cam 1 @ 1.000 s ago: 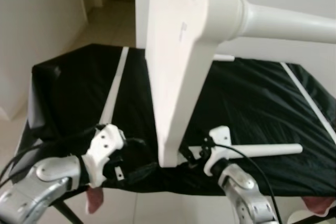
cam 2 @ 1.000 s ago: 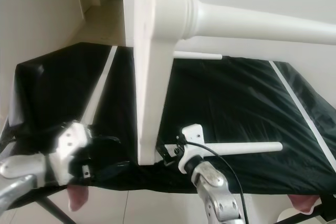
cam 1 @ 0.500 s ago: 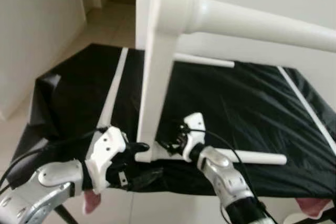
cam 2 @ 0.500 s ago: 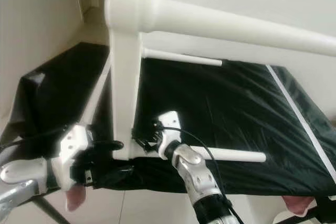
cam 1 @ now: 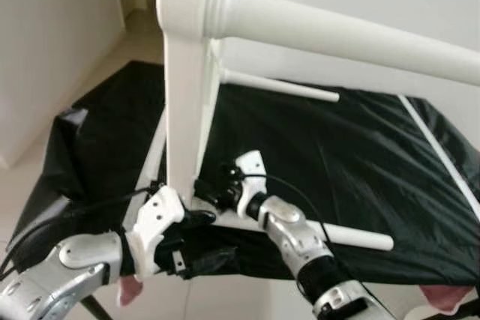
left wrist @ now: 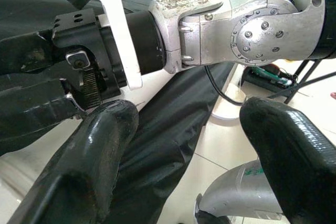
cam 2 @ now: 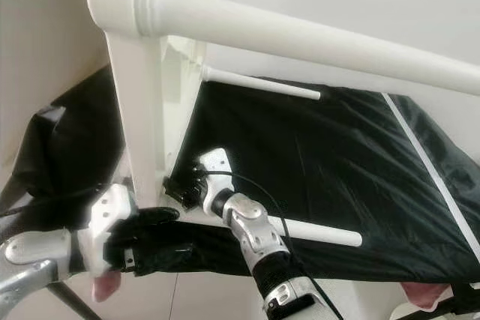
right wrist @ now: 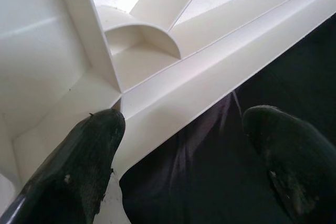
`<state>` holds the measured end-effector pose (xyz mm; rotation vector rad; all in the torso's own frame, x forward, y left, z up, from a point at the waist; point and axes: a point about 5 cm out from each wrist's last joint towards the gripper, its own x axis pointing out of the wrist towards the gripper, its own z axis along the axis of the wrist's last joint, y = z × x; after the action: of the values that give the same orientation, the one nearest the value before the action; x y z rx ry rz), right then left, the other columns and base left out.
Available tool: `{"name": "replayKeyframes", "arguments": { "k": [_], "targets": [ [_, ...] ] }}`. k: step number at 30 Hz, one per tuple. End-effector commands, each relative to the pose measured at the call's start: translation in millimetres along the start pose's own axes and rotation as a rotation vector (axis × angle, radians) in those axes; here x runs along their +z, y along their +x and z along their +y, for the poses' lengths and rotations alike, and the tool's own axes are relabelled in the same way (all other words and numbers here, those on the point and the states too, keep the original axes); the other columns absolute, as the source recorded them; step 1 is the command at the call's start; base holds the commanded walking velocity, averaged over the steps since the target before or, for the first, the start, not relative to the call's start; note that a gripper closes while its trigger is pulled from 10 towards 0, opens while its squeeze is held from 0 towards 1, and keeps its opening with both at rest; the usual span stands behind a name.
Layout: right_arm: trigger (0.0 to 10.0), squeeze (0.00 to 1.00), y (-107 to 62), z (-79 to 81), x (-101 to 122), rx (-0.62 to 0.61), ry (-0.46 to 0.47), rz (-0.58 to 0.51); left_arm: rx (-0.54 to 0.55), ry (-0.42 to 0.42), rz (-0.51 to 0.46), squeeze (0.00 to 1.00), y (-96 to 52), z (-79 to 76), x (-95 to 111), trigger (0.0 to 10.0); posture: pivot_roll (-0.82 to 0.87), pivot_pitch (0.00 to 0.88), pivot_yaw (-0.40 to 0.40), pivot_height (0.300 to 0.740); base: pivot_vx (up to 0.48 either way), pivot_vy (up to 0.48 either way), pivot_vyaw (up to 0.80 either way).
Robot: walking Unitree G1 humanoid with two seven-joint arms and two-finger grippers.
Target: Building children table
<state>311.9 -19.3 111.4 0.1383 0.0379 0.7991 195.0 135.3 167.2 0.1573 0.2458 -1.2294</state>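
Observation:
The white children's table top (cam 1: 184,110) stands on its edge on the black-covered work table (cam 1: 360,155). Its fitted legs (cam 1: 337,35) stick out to the right. One fitted white leg (cam 1: 352,236) lies on the cloth near the front edge. My left gripper (cam 1: 206,237) is open at the top's lower corner, below the panel's bottom edge. My right gripper (cam 1: 210,189) is open at the same corner from the right, close to the left one. In the right wrist view its fingers (right wrist: 79,166) straddle the ribbed rim (right wrist: 173,87) of the underside.
White tape stripes (cam 1: 439,148) cross the black cloth. The work table's front edge runs just behind my wrists, with pale tiled floor (cam 1: 45,177) to the left. Pink objects (cam 1: 131,290) hang below the edge. A white wall stands behind the table.
The table top has turned, and its lower corner has shifted left. My right gripper has moved left along the bottom edge, close to the left gripper. The leg near the front edge has moved with the table top.

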Motion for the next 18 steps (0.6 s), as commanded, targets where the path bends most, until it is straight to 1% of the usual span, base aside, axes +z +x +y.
{"name": "replayKeyframes", "arguments": {
  "k": [1, 3, 4, 5, 6, 7, 9, 11, 12, 13, 15, 18],
  "targets": [
    [10.0, 0.0, -7.5, -7.3, 4.3, -0.023, -0.015, -0.038, -0.081, 0.016, 0.004, 0.0, 3.7, -7.7, 2.1, 10.0, 0.19, 0.0, -0.117, 0.74, 0.0, 0.0, 0.0],
    [10.0, 0.0, -24.9, -15.0, 6.1, -0.064, -0.033, -0.065, -0.061, 0.011, 0.012, 0.0, 7.4, -7.7, -1.5, 10.0, 0.19, 0.0, -0.117, 0.74, 0.0, 0.0, 0.0],
    [10.0, 0.0, -24.9, -15.0, 6.1, -0.064, -0.033, -0.065, -0.061, 0.011, 0.012, 0.0, 7.4, -7.7, -1.5, 10.0, 0.19, 0.0, -0.117, 0.74, 0.0, 0.0, 0.0],
    [10.0, 0.0, -30.5, -17.4, 7.2, -0.08, -0.036, -0.075, -0.053, 0.011, 0.016, 0.0, 8.6, -7.5, -2.7, 10.0, 0.19, 0.0, -0.116, 0.74, 0.0, 0.0, 0.0],
    [10.0, 0.0, -48.2, -25.3, 13.4, -0.135, -0.059, -0.106, -0.024, 0.0, 0.009, 0.0, 14.3, -6.2, -4.2, 10.0, 0.18, 0.0, -0.113, 0.74, 0.0, 0.0, 0.0],
    [10.0, 0.0, -48.2, -25.3, 13.4, -0.135, -0.059, -0.106, -0.024, 0.0, 0.009, 0.0, 14.3, -6.2, -4.2, 10.0, 0.18, 0.0, -0.113, 0.74, 0.0, 0.0, 0.0],
    [10.0, 0.0, -59.7, -29.8, 17.1, -0.172, -0.085, -0.12, -0.018, -0.01, 0.0, 0.0, 18.4, -7.3, -4.3, 10.0, 0.17, 0.0, -0.109, 0.74, 0.0, 0.0, 0.0],
    [10.0, 0.0, -62.3, -31.3, 17.5, -0.182, -0.098, -0.125, -0.022, -0.012, -0.003, 0.0, 19.5, -8.4, -4.1, 10.0, 0.17, 0.0, -0.109, 0.74, 0.0, 0.0, 0.0],
    [10.0, 0.0, -69.6, -34.8, 19.7, -0.211, -0.11, -0.136, -0.027, -0.019, -0.013, 0.0, 22.6, -10.6, -4.0, 10.0, 0.16, 0.0, -0.103, 0.74, 0.0, 0.0, 0.0],
    [10.0, 0.0, -69.6, -34.8, 19.7, -0.211, -0.11, -0.136, -0.027, -0.019, -0.013, 0.0, 22.6, -10.6, -4.0, 10.0, 0.16, 0.0, -0.103, 0.74, 0.0, 0.0, 0.0],
    [10.0, 0.0, -84.3, -42.2, 24.4, -0.286, -0.13, -0.158, -0.018, -0.033, -0.025, 0.0, 28.7, -12.4, -4.7, 10.0, 0.15, 0.0, -0.096, 0.74, 0.0, 0.0, 0.0],
    [10.0, 0.0, -105.0, -51.7, 32.3, -0.401, -0.168, -0.188, 0.022, -0.045, -0.079, 0.0, 39.7, -11.4, 0.7, 10.0, 0.14, 0.0, -0.086, 0.74, 0.0, 0.0, 0.0]
  ]
}}
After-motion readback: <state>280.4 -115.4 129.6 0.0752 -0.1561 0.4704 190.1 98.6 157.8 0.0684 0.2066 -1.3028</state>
